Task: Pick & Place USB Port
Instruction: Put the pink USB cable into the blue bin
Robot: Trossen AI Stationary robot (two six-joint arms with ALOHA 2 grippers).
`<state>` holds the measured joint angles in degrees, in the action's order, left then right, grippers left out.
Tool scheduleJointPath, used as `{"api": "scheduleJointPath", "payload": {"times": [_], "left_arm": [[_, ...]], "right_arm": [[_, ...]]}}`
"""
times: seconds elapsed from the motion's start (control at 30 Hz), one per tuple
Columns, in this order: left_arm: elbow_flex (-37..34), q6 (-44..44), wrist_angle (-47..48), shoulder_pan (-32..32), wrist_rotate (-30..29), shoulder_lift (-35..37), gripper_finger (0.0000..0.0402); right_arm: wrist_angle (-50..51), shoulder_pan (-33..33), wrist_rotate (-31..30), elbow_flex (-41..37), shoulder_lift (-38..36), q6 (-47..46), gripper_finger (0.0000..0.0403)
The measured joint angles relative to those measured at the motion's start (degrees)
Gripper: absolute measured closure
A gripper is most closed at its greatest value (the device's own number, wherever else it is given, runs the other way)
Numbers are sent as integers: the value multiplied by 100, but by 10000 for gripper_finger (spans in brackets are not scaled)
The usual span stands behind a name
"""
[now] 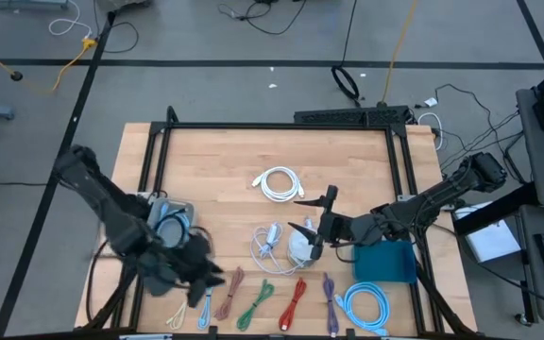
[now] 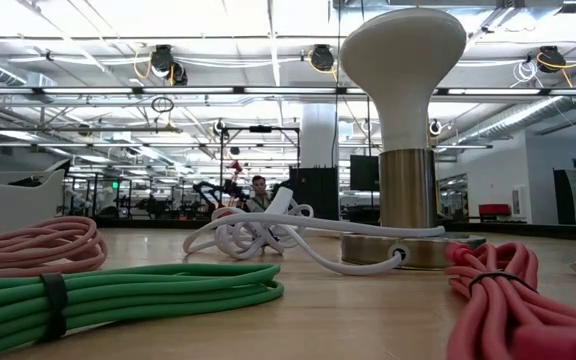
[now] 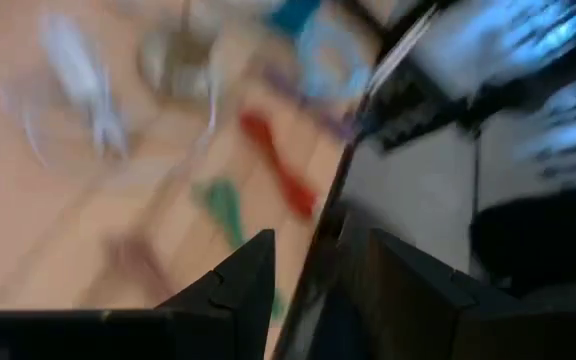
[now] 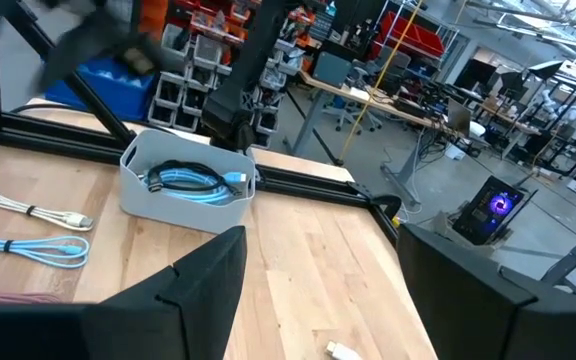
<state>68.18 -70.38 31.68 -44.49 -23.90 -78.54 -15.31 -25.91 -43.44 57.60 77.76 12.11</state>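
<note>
Several bundled cables lie along the table's near edge: pink (image 1: 229, 291), green (image 1: 256, 302), red (image 1: 296, 297), purple (image 1: 331, 293) and a light blue coil (image 1: 366, 307). A white coil (image 1: 280, 184) lies mid-table. A grey bin (image 1: 168, 222) at the left holds a blue cable (image 4: 193, 183). My left gripper (image 1: 201, 279) hovers, blurred, just right of the bin toward the table's near edge; its fingers (image 3: 253, 270) stand apart with nothing between them. My right gripper (image 1: 312, 212) hangs open, level, above a white mushroom-shaped stand (image 1: 300, 247). Which thing is the USB port, I cannot tell.
A teal box (image 1: 385, 263) sits at the right, under the right arm. A white-and-blue cable (image 1: 267, 241) lies beside the stand. Two thin cables (image 4: 28, 230) lie in front of the bin. A dark frame rail (image 1: 281, 125) borders the table. Bare wood shows at the far side.
</note>
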Motion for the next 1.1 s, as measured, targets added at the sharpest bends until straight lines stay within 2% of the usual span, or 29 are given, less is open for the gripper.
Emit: {"api": "scheduleJointPath", "payload": {"times": [0.13,0.27,0.43,0.8,1.1], "left_arm": [[-15,-916,509,157,1097,-767,238],[-17,-1255,536,244,1912,-1441,238],[-19,-1225,222,364,1961,-1792,238],[-17,-1391,870,430,2181,-2045,238],[-15,-920,220,694,2468,-2685,238]], "right_arm": [[162,-5,0,0,0,-63,149],[294,-5,-20,0,0,-196,149],[428,-5,-15,0,-59,-442,149],[485,-275,-22,0,-168,-575,149],[581,-535,-47,0,-314,-545,149]]}}
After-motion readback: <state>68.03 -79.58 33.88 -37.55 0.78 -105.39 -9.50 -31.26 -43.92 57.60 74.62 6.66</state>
